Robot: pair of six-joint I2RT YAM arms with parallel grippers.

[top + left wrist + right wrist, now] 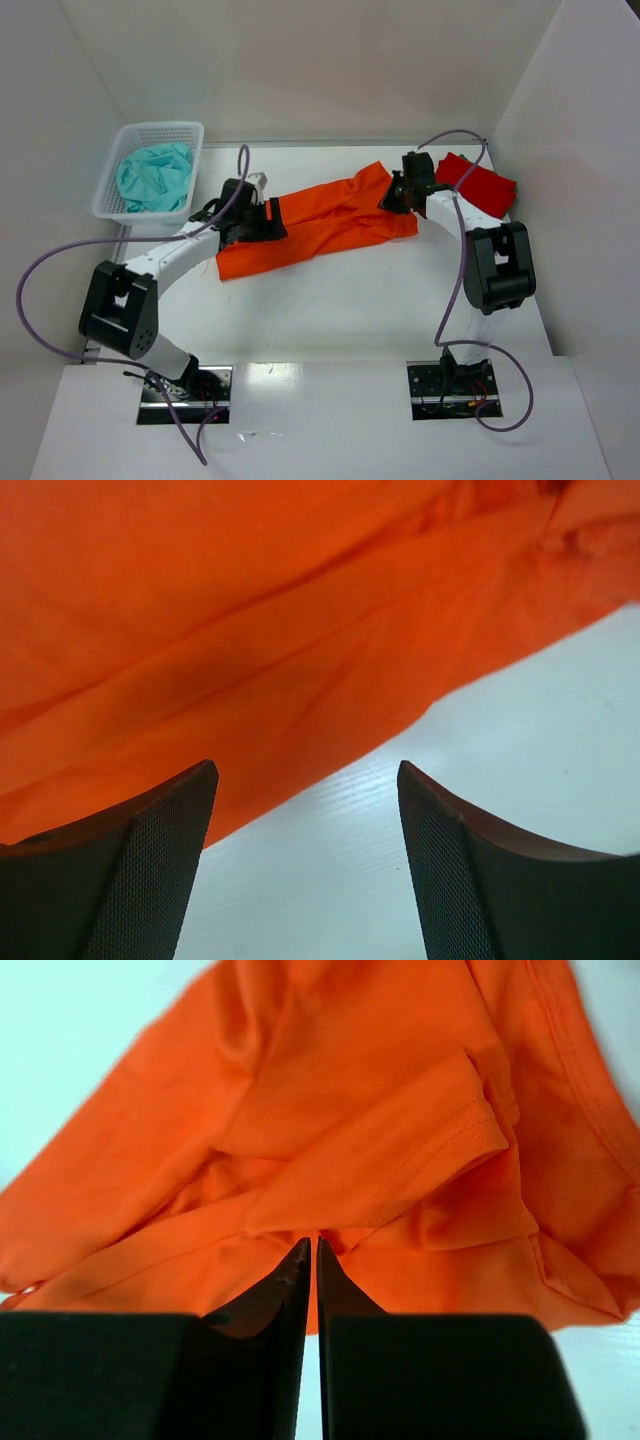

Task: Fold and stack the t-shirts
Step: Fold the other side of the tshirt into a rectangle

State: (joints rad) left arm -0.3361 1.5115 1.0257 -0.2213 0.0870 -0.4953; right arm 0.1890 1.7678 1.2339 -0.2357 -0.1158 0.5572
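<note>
white plastic mesh basket (pixel 195 135): we find it at the far left of the white counter (pixel 330 320), crumpled teal cloth (pixel 155 175) inside.
left pincer (pixel 306 767): jaws spread wide, gripping nothing, low over the counter.
bright orange cloth t-shirt (pixel 330 220): lies rumpled across the counter's middle, its left edge by the left pincer.
right pincer (pixel 312 1245): we see it closed to a slit, holding nothing, just above that shirt's right end.
deeper red cloth t-shirt (pixel 485 185): folded at far right.

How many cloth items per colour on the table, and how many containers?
orange t-shirt: 1
red t-shirt: 1
teal cloth, in the basket: 1
white mesh basket: 1
Total: 4
</note>
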